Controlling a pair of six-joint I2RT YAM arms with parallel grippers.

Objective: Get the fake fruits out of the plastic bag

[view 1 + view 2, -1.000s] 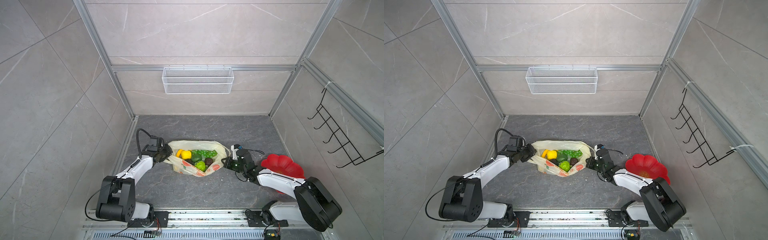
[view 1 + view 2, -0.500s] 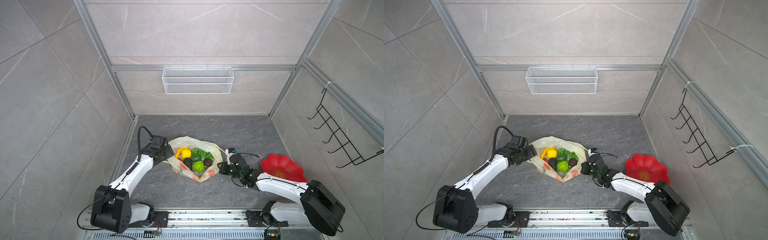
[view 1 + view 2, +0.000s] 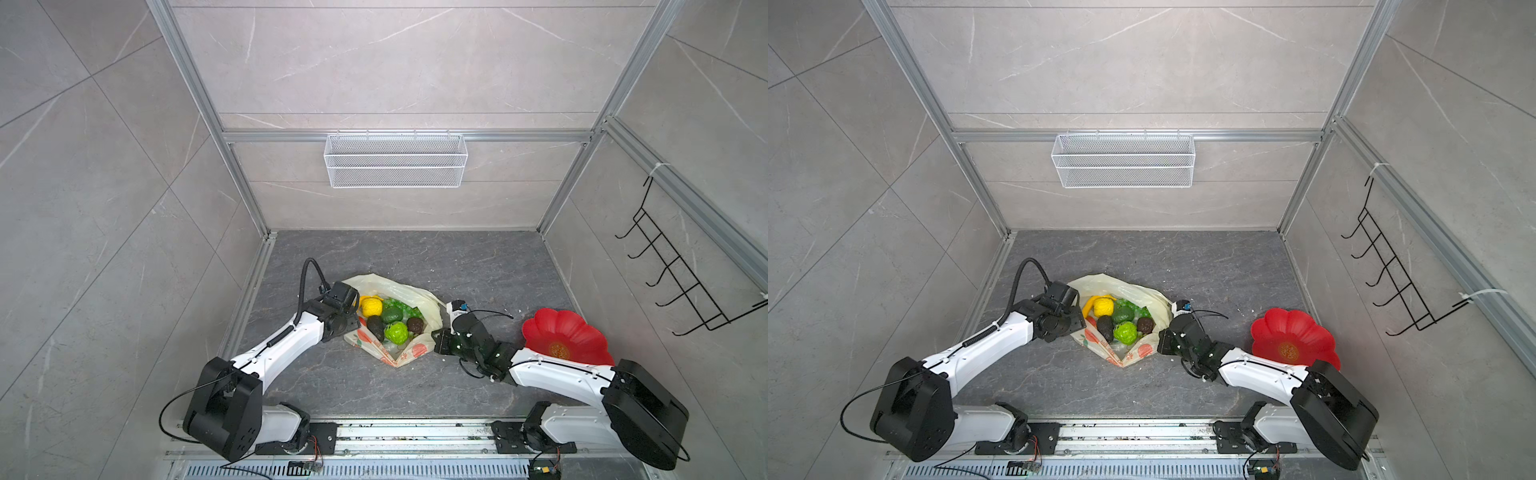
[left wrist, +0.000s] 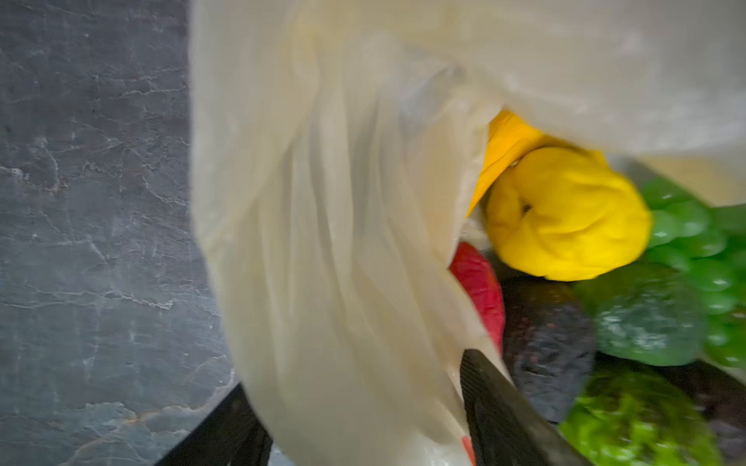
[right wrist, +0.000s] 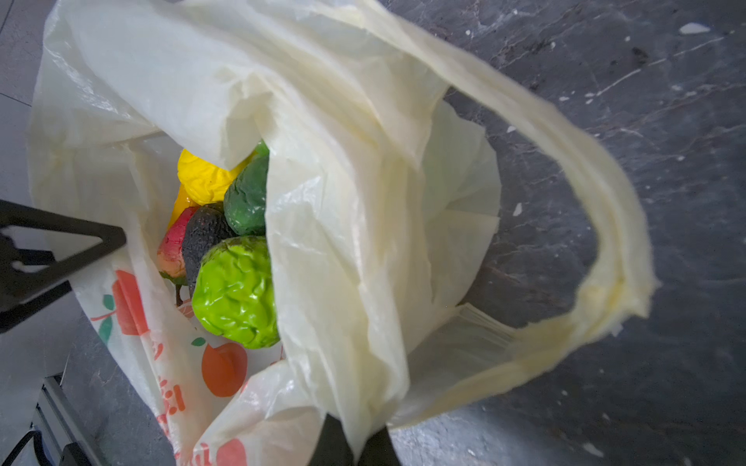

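A: Top views first. Where is the load?
B: Fake fruits (image 3: 390,320) all sit inside the plastic bag (image 3: 409,293), mouth up, on the counter (image 3: 478,266) between the two arms. Same in both top views. None out yet.
A: Pincers?
B: Left pincer (image 3: 354,308) is at the bag's rim on its own side, tips hidden under the wrist. Right pincer (image 3: 435,337) is at the opposite rim. Lemon (image 3: 1103,306) lies just beside the left pincer. Bumpy green ball (image 3: 1125,332) lies mid-bag, toward the front edge.
A: Left wrist view.
B: Blurred, but readable. The left pincer's jaws stand apart with nothing clamped. The bag wall hangs between the two fingers: one finger (image 4: 496,403) is inside the mouth, the other outside over bare counter. The fruits lie ahead, on the inner finger's side. Strawberry (image 4: 480,290) is nearest, against the film, with the dark avocado (image 4: 545,339) beside it. The lemon is beyond those and the grape bunch (image 4: 694,242) farthest.
A: Right wrist view.
B: Right pincer (image 5: 355,441) is closed on the rim film, pinching it. One handle loop (image 5: 605,242) hangs loose off to the side. A fold of film covers part of the pile from this side.
A: Reading?
B: The left arm is free and nearer the fruit. My judgement is that the move turns on that wall. Both fingers need to be on the fruit side of the film, or they will close on plastic.
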